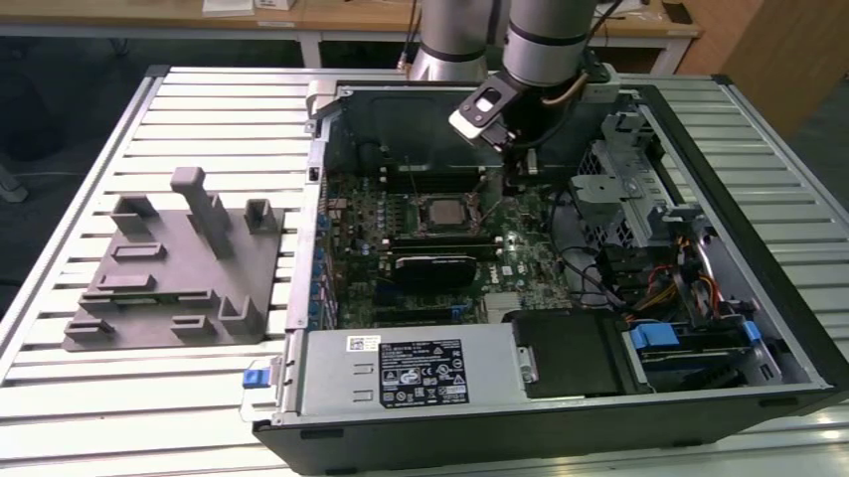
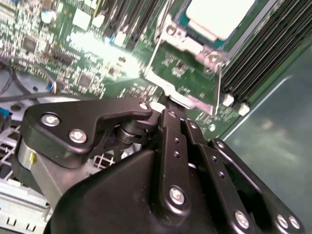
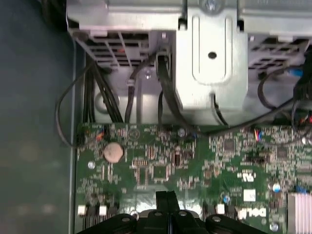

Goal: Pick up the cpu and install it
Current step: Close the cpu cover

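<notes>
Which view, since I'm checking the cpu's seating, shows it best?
The second wrist view: the cpu is close, its pale top inside the socket frame. The exterior view shows it small on the motherboard; the first wrist view faces cabling.

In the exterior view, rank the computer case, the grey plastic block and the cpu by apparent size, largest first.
1. computer case
2. grey plastic block
3. cpu, clearly the smallest

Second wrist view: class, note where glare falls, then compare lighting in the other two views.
Second wrist view: glare bleaches a patch of the motherboard and the cpu; the end effector looks dark. First wrist view: motherboard lit, case panel beside it dim. Exterior view: even light on the table, computer case interior shaded.
</notes>
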`<action>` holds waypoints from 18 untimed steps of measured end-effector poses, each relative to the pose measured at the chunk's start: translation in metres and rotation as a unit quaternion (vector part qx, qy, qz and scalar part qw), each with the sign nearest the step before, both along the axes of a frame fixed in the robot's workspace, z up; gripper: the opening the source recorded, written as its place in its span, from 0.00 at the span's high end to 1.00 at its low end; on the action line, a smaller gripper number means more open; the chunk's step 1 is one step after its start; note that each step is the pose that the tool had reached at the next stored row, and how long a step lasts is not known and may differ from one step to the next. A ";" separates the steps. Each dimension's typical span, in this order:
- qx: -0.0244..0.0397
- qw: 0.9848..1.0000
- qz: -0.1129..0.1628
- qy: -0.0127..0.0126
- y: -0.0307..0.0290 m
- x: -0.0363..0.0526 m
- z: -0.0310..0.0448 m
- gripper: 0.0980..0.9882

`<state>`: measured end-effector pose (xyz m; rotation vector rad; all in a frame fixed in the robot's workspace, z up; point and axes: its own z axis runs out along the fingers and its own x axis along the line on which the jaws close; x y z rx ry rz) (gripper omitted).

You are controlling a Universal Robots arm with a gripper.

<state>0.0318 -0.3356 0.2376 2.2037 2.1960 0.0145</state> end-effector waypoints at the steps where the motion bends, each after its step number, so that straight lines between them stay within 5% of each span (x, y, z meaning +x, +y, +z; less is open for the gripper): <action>1: 0.000 1.000 0.000 0.000 0.0001 -0.0029 0.0000 0.99; 13: 0.001 1.000 -0.006 0.000 0.0012 -0.0394 0.0000 0.99; 18: 0.001 1.000 -0.007 0.000 0.0013 -0.0453 -0.0003 0.99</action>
